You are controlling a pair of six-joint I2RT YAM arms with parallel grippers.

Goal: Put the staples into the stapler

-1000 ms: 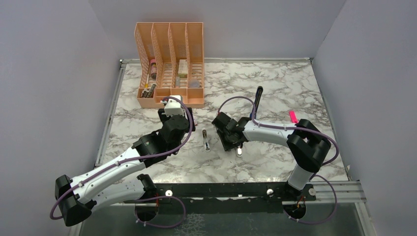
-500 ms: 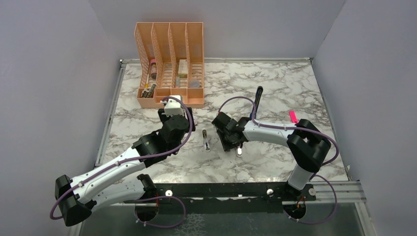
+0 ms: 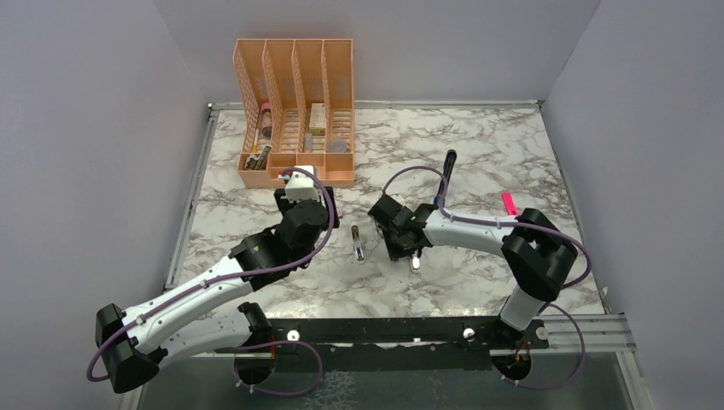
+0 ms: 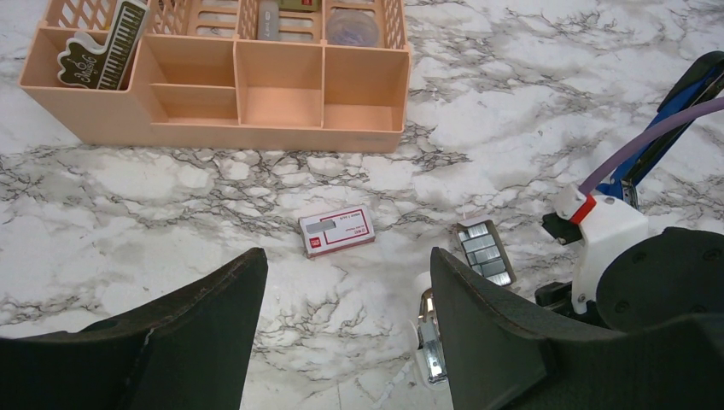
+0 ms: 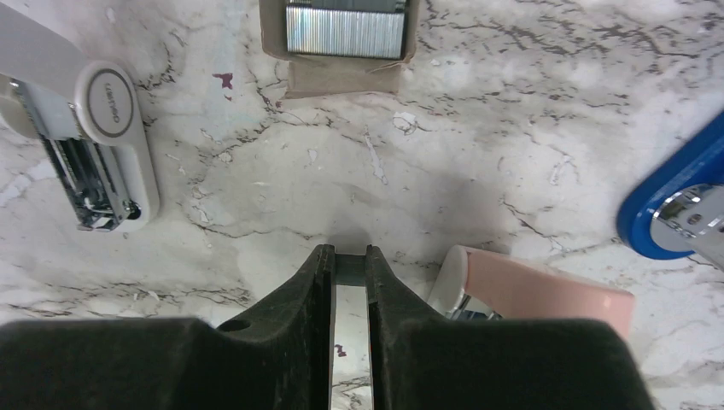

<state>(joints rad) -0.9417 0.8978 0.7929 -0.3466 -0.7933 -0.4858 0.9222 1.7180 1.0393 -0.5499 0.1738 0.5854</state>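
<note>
The staples' reddish-pink box (image 4: 337, 231) lies shut on the marble, ahead of my open left gripper (image 4: 346, 342), which holds nothing. An open tray of staple strips (image 5: 346, 30) (image 4: 484, 250) sits just beyond my right gripper (image 5: 350, 269). That gripper is low over the table (image 3: 394, 239), and its fingertips are shut on a small grey strip that looks like staples. The blue stapler (image 5: 674, 205) (image 4: 674, 111) (image 3: 446, 171) lies to its right, opened, with its chrome rail showing.
A small white stapler (image 5: 94, 145) (image 3: 359, 243) lies left of the right gripper. A pink-and-white one (image 5: 538, 290) (image 3: 416, 262) sits close on its right. The orange desk organizer (image 3: 294, 111) (image 4: 230, 94) stands at the back left. A pink highlighter (image 3: 509, 202) lies at the right.
The right gripper's jaws have closed the last bit, and that arm has shifted slightly. The left arm has not moved.
</note>
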